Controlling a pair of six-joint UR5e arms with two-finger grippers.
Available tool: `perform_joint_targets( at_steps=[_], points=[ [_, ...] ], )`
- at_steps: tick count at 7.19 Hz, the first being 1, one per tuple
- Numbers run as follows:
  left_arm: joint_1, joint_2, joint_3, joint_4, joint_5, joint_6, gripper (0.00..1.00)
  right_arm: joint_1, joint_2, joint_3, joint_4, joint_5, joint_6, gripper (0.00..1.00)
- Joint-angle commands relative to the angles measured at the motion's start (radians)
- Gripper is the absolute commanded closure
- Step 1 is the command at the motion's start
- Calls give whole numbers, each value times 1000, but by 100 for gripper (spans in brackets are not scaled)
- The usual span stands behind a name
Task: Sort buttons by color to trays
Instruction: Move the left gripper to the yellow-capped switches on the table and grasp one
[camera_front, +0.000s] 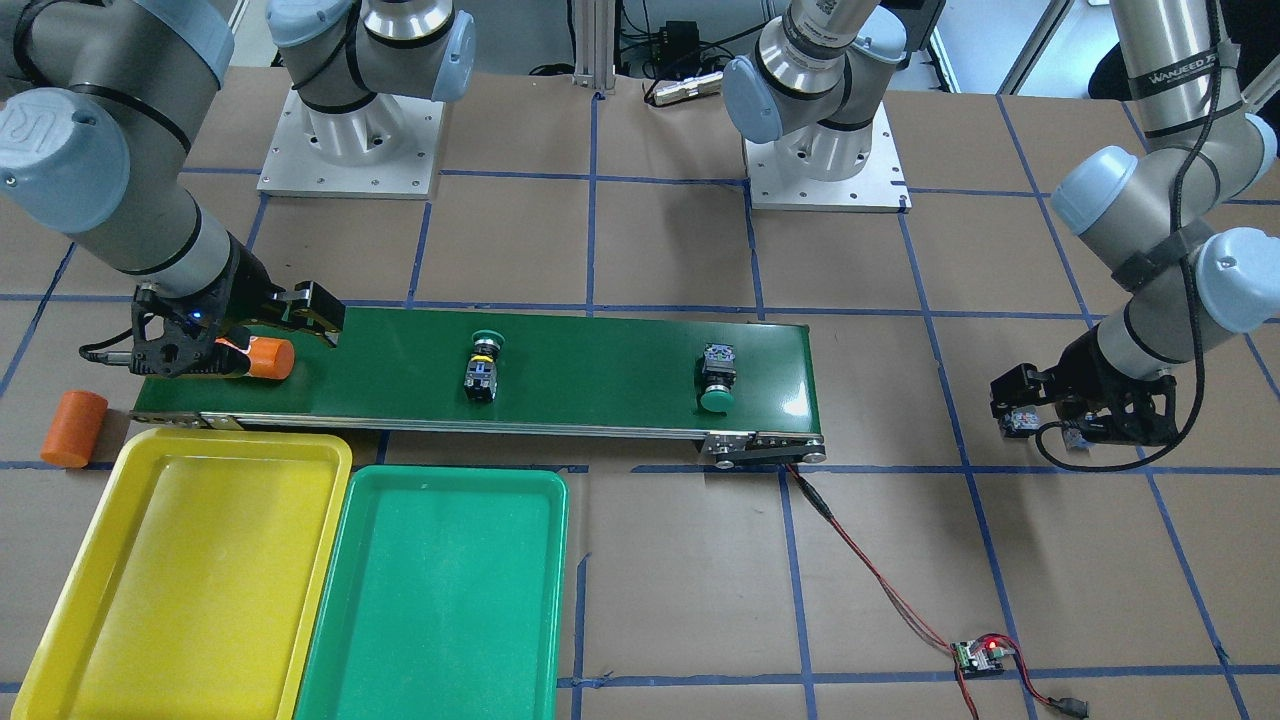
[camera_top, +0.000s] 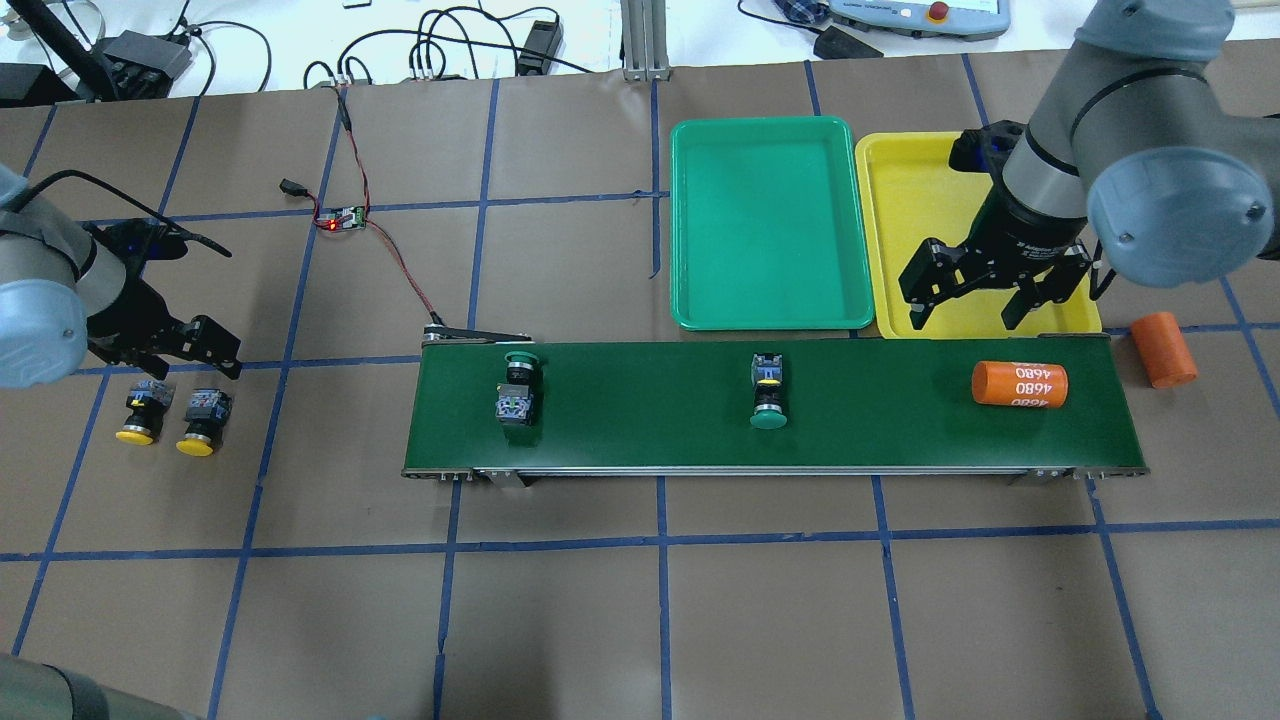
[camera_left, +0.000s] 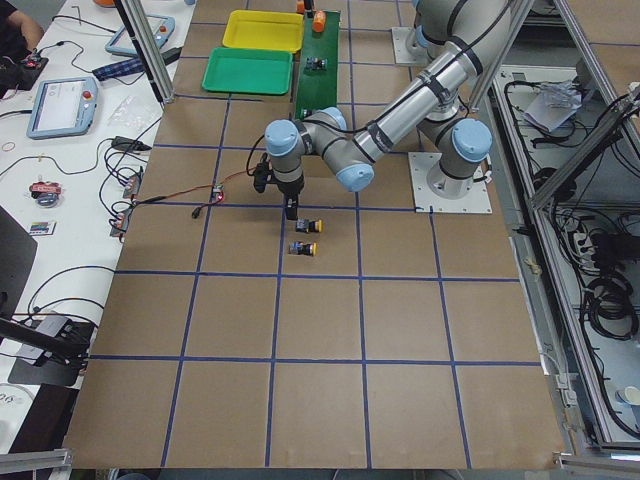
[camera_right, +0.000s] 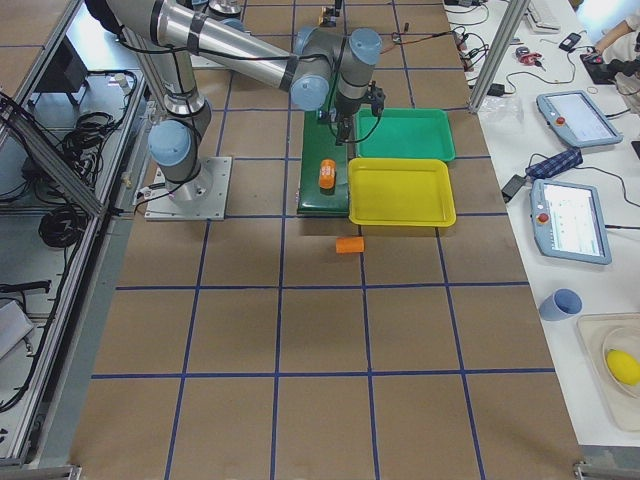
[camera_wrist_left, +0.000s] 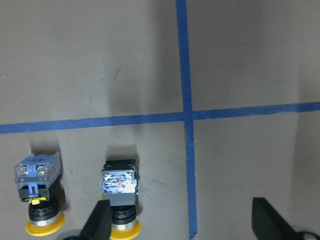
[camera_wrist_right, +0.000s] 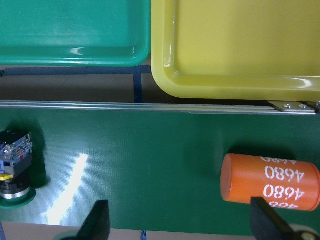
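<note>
The tabletop (camera_top: 600, 620) is covered in brown paper, and blue tape lines cut it into big squares; white benches with screens, cables and a blue cup (camera_right: 562, 303) run along one side, and only the two side views show them well

A long dark green belt (camera_top: 650, 440) lies on the tabletop; a thin red and black wire goes from one end of it to a small board (camera_top: 345, 218) with a red light; two green buttons (camera_top: 518, 390) (camera_top: 767, 395) lie on their sides on the belt, well apart; an orange cylinder (camera_top: 1020, 384) lies on the belt too and says "4680" two times in white; a second orange cylinder (camera_top: 1163, 350) lies on the tabletop just past the belt's end; in the front view a dark band on the left arm has white letters that begin WANJEED

The green tray (camera_top: 770, 322) and the yellow tray (camera_top: 920, 230) sit side by side, just beside the belt; nothing is in them

Two yellow buttons (camera_top: 140, 415) (camera_top: 200, 420) lie side by side on the tabletop, far from the trays; the left wrist view shows their grey-blue backs, while the front view mostly hides them behind the arm

The left gripper (camera_wrist_left: 181, 215) hangs over the yellow buttons; its jaws are wide apart and hold nothing; the right gripper (camera_top: 965, 300) hangs over the belt's edge by the yellow tray, near the cylinder on the belt; its jaws are wide apart too and hold nothing
</note>
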Motion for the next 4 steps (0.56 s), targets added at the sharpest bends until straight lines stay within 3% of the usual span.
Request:
perform_joint_targets(
  at_steps=[1,4],
  points=[
    [42,-36,-33,47,3,1,0,-16,2,3,0,6,-14,0],
    [42,-76,-33,47,3,3,0,-38,2,37,-13,24,-51,0]
  ],
)
